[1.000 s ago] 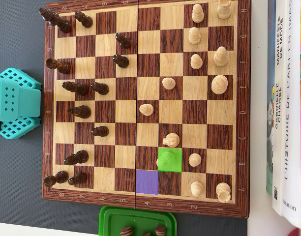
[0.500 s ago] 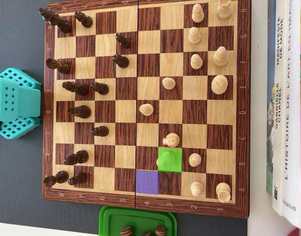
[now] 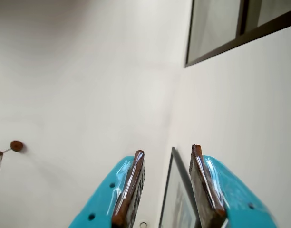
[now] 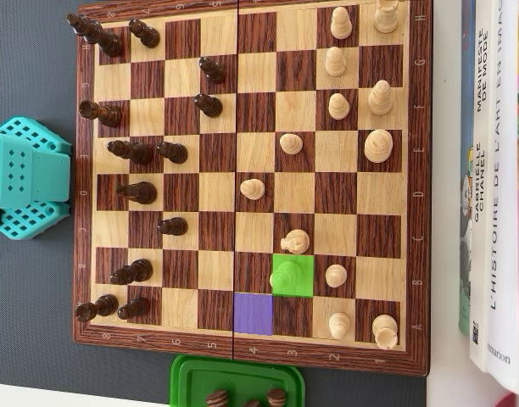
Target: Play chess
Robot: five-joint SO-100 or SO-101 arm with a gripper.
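A wooden chessboard [image 4: 251, 110] fills the overhead view, dark pieces [image 4: 141, 193] on its left side and light pieces [image 4: 338, 106] on its right. One square is tinted green [image 4: 304, 285] with a piece [image 4: 285, 273] standing on it, also tinted green. A purple-tinted empty square [image 4: 253, 313] lies diagonally below-left of it. The teal arm [image 4: 22, 178] sits at the board's left edge, folded back off the board. In the wrist view my gripper [image 3: 168, 154] is open and empty, its teal jaws with brown pads [image 3: 202, 185] pointing up at a white wall, away from the board.
A green tray [image 4: 238, 379] with captured dark pieces sits below the board's bottom edge. Books [image 4: 497, 186] lie along the right side. The board rests on a dark grey mat [image 4: 30, 322]. The wrist view shows a picture frame [image 3: 176, 199] and a window [image 3: 231, 28].
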